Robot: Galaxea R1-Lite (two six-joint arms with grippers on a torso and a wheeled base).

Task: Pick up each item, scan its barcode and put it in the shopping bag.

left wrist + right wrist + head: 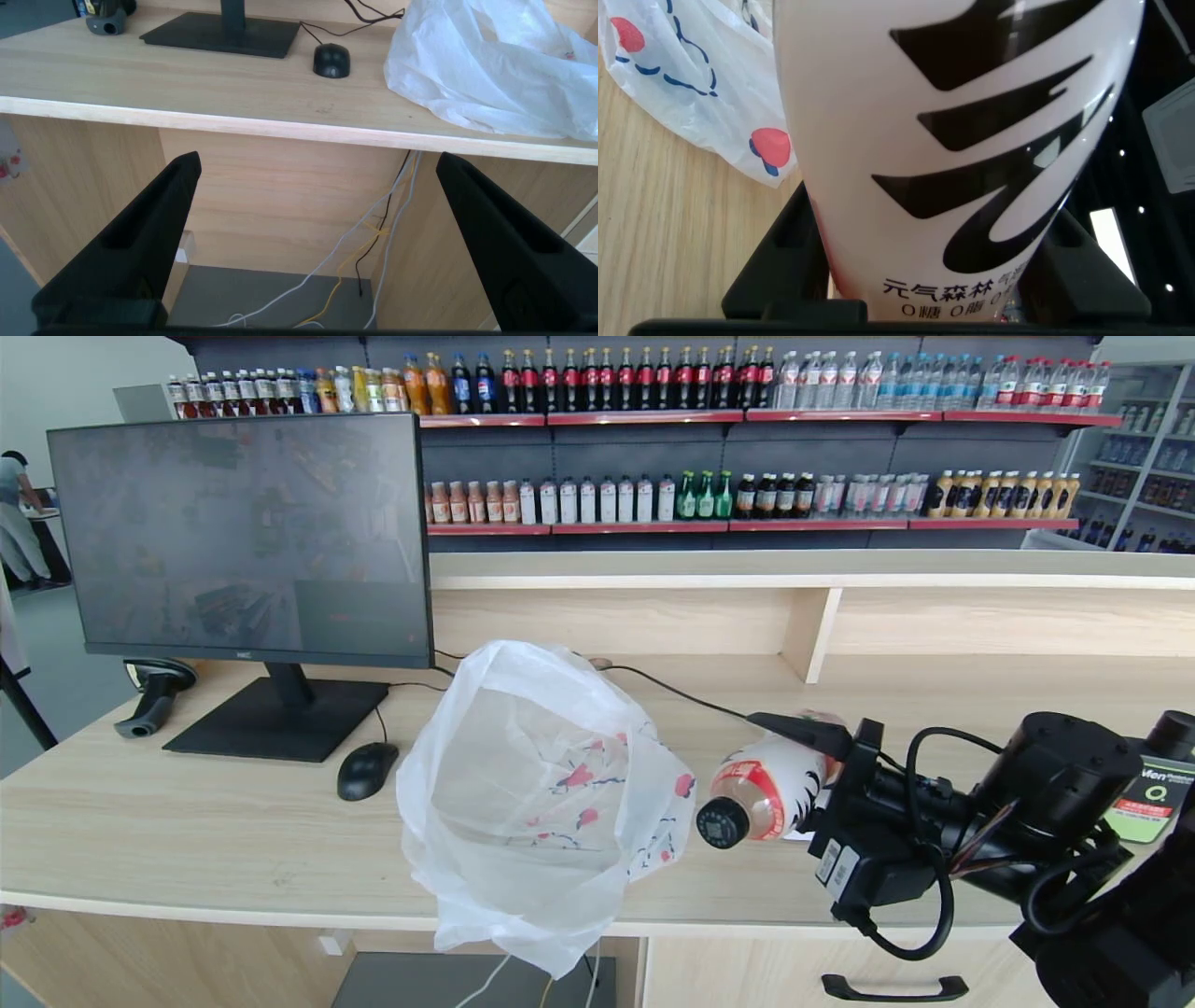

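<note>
Right gripper (803, 775): fingers (794, 728) clamped on white bottle (766, 789) beside shopping bag (532, 784); left gripper (318, 163): fingers spread wide, empty, in front of counter (187, 84) edge.

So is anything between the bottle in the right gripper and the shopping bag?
Nothing visible. The bottle, held sideways in the right gripper, points its cap at the side wall of the shopping bag, with only a small gap over bare counter between them. The mouse and monitor are on the bag's other side.
</note>
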